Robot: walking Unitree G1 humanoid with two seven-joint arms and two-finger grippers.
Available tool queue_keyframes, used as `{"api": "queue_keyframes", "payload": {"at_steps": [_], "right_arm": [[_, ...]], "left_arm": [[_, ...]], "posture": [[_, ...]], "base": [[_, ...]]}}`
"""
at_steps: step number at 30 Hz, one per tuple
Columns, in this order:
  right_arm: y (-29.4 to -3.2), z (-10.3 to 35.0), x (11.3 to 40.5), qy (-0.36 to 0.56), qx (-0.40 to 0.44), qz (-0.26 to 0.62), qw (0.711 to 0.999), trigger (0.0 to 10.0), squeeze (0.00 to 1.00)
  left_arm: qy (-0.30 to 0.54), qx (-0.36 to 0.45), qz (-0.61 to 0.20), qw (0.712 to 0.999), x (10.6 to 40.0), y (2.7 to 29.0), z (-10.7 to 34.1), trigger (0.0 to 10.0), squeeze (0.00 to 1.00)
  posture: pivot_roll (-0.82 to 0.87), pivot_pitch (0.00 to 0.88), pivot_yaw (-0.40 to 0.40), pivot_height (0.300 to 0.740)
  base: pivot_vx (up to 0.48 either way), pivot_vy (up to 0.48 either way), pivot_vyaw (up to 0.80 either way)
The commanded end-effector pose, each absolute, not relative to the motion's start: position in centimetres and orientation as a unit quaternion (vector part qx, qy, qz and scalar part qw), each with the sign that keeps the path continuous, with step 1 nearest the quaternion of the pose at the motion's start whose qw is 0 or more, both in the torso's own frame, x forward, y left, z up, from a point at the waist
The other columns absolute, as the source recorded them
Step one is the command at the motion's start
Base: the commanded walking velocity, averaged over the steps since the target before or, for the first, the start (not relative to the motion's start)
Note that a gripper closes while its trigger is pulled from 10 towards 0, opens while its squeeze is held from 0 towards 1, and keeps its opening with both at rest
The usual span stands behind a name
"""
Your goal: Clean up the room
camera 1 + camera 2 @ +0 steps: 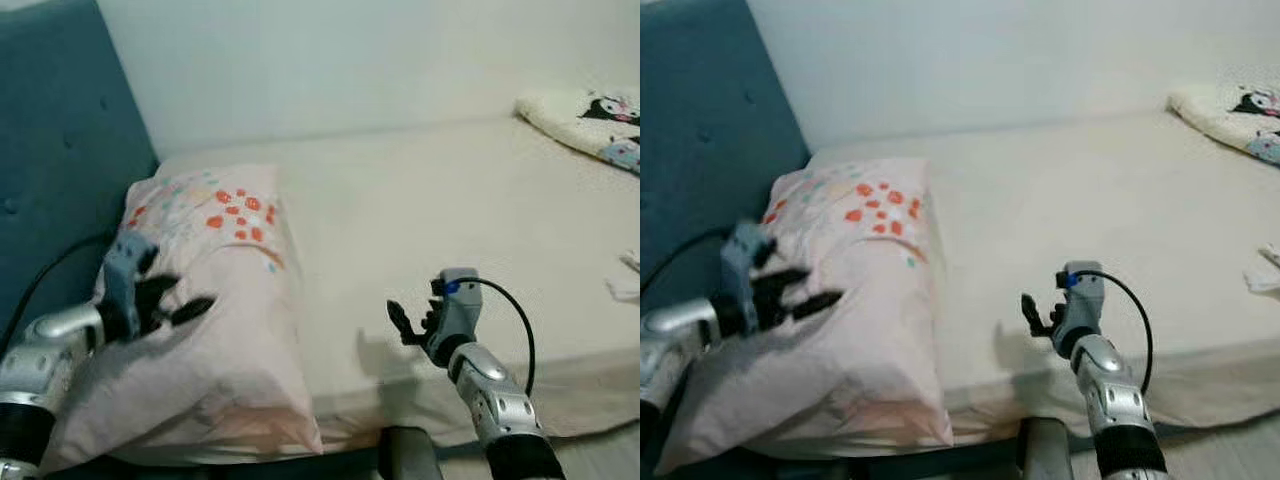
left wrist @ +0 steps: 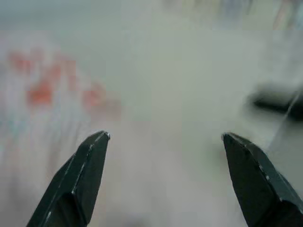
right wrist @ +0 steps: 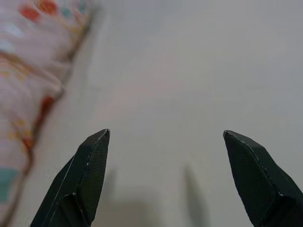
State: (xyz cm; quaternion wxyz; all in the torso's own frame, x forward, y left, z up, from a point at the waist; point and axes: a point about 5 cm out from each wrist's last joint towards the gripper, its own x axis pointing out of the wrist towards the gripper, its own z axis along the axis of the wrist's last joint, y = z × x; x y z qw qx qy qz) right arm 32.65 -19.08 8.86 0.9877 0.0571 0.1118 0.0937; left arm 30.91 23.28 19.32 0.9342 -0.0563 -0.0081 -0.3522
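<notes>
While the pillow [image 1: 205, 300] lies at 9 o'clock on the bed [image 1: 450, 220], left hand [image 1: 165, 300] hovers wide over it; right hand [image 1: 405, 325] wide at 6. Judged: tidying the pillow; next, close and grip.

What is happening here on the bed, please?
The robot stands at a bed with a cream sheet. Its left gripper is open and hovers over a pale pink pillow with orange flower prints that lies by the teal padded headboard. The right gripper is also open, above the bare sheet beside the pillow, holding nothing. A white blanket with cartoon figures lies at the far corner.
</notes>
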Motion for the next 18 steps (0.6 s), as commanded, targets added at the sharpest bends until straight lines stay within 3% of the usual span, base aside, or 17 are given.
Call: {"api": "queue_keyframes", "payload": {"at_steps": [1, 4, 6, 9, 13, 18], "right_arm": [[-19.1, 9.2, 33.1, 0.100, 0.069, 0.098, 0.988, 10.0, 0.00], [-19.0, 9.7, 33.6, 0.089, 0.071, 0.104, 0.988, 10.0, 0.00], [-18.7, 10.0, 33.9, 0.084, 0.070, 0.112, 0.988, 10.0, 0.00], [-18.6, 10.0, 33.9, 0.082, 0.069, 0.115, 0.988, 10.0, 0.00], [-17.8, 9.3, 33.8, 0.089, 0.071, 0.135, 0.984, 10.0, 0.00], [-17.2, 8.8, 33.7, 0.096, 0.070, 0.149, 0.982, 10.0, 0.00]], "left_arm": [[-0.039, -0.117, -0.360, 0.925, 30.7, 22.9, 20.3, 10.0, 0.00], [-0.007, -0.117, -0.323, 0.939, 31.6, 21.6, 18.8, 10.0, 0.00], [0.010, -0.124, -0.306, 0.944, 32.0, 19.8, 17.2, 10.0, 0.00], [0.004, -0.135, -0.304, 0.943, 31.9, 19.1, 16.9, 10.0, 0.00], [0.003, -0.252, -0.246, 0.936, 32.1, 16.2, 15.6, 10.0, 0.00], [0.020, -0.289, -0.218, 0.932, 32.2, 15.0, 14.6, 10.0, 0.00]], "posture": [[-0.05, 0.000, 0.012, 0.494], [-0.04, 0.000, 0.000, 0.504], [-0.04, 0.000, -0.004, 0.514], [-0.04, 0.000, -0.004, 0.519], [-0.03, 0.000, -0.013, 0.539], [-0.03, 0.000, -0.026, 0.559]], "base": [[0.000, 0.000, 0.00], [-0.081, 0.000, 0.00], [-0.480, 0.000, 0.00], [-0.480, 0.000, 0.00], [0.000, 0.000, 0.00], [0.000, 0.000, 0.00]]}}
